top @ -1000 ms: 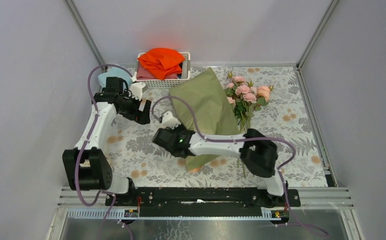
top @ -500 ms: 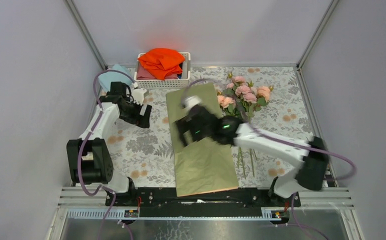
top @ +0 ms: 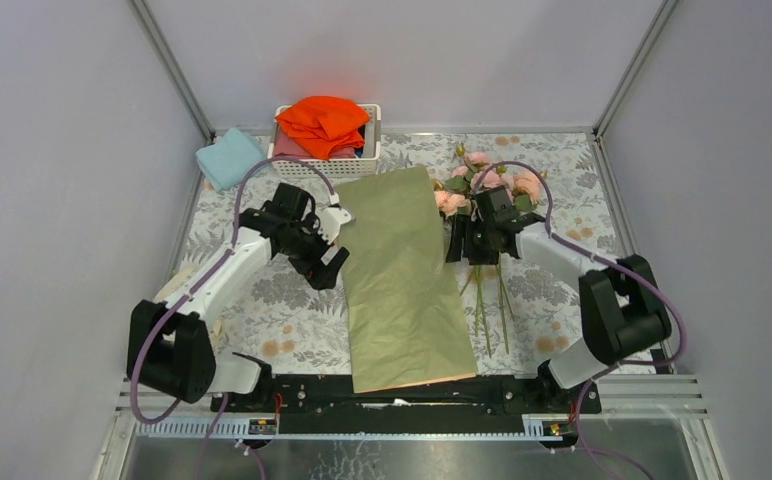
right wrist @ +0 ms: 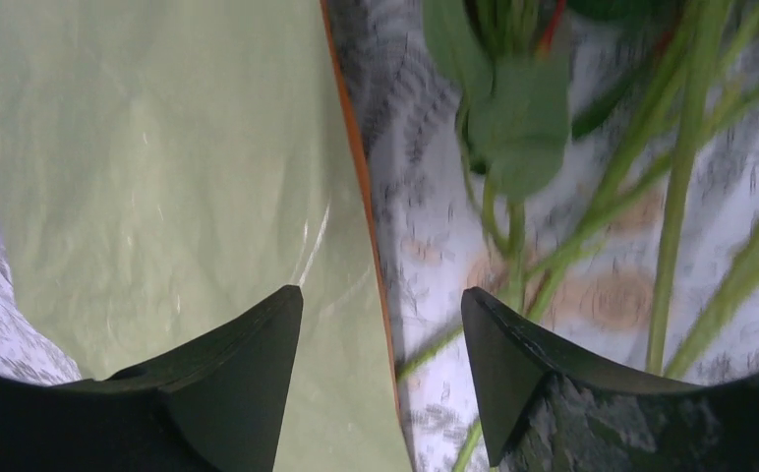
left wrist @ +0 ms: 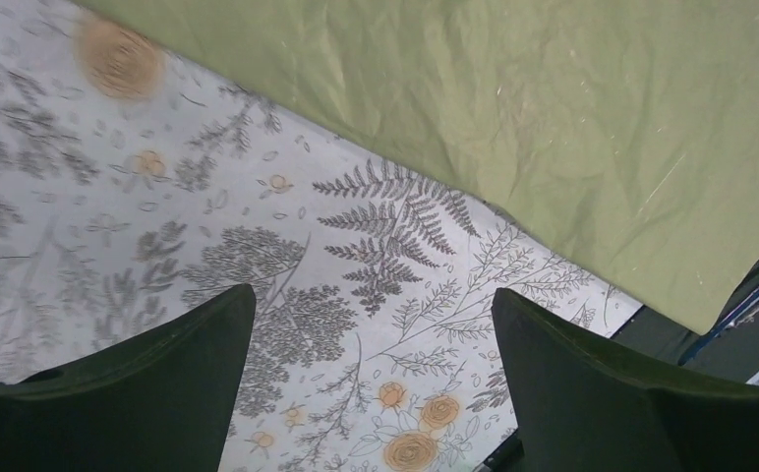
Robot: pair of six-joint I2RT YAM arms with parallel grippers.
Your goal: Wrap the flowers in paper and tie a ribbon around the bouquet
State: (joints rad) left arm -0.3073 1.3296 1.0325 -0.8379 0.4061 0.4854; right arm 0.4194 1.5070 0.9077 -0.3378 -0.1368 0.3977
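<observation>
Down the middle of the table (top: pixel 602 210), running from near edge toward far edge, we see the paper (top: pixel 402 290) lying flat, olive face up, w/ peach showing only along its rim. Just right of it lie the flowers (top: pixel 528 186), blooms toward the far edge, stems pointing at the near edge. We find the left gripper (left wrist: pixel 373 295) low by the paper's left edge, jaws spread wide, only printed surface btwn them. The right gripper (right wrist: pixel 381 292) hangs over the paper's right edge, jaws parted & empty, stems just beside it. At the far edge: white basket (top: pixel 307 166) w/ orange cloth (top: pixel 322 118); light-blue cloth (top: pixel 227 160) near the far-left corner.
</observation>
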